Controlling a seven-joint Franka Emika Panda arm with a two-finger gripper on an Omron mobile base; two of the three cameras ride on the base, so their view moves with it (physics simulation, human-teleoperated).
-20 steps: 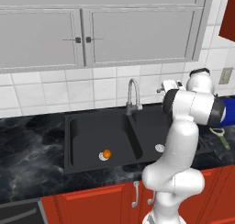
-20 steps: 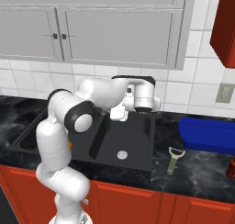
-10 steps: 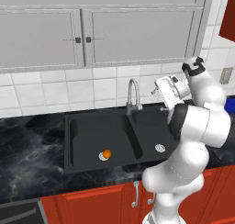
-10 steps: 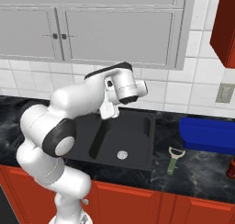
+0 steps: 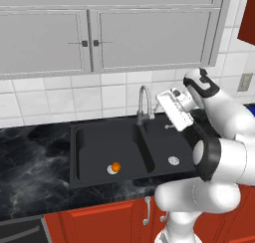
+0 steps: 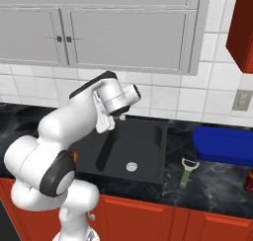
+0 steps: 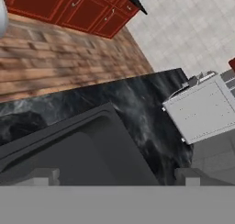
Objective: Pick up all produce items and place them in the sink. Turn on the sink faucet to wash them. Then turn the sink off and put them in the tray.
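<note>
The small orange fruit (image 5: 115, 166) lies on the drain of the left basin of the black sink (image 5: 144, 152); a sliver of the fruit (image 6: 75, 156) peeks out behind my arm. My gripper (image 5: 172, 112) hangs above the right basin, just right of the silver gooseneck faucet (image 5: 143, 103), turned sideways and open with nothing in it. The right base view has the gripper (image 6: 103, 120) over the sink (image 6: 148, 136). In the hand view the gripper (image 7: 114, 177) stands wide, its fingertips (image 7: 43, 175) far apart over the sink rim (image 7: 69, 126). The blue tray (image 6: 225, 143) sits on the counter to the right.
A green-handled peeler (image 6: 187, 170) lies on the dark marble counter (image 6: 217, 180) between sink and tray. A red object (image 6: 249, 180) stands at the far right edge. A grey stove (image 7: 202, 108) stands beyond the counter's left end. Grey wall cabinets (image 5: 114, 33) hang overhead.
My hand has rolled over and dropped a little toward the faucet while the elbow swung out. The fruit has stayed on the left drain.
</note>
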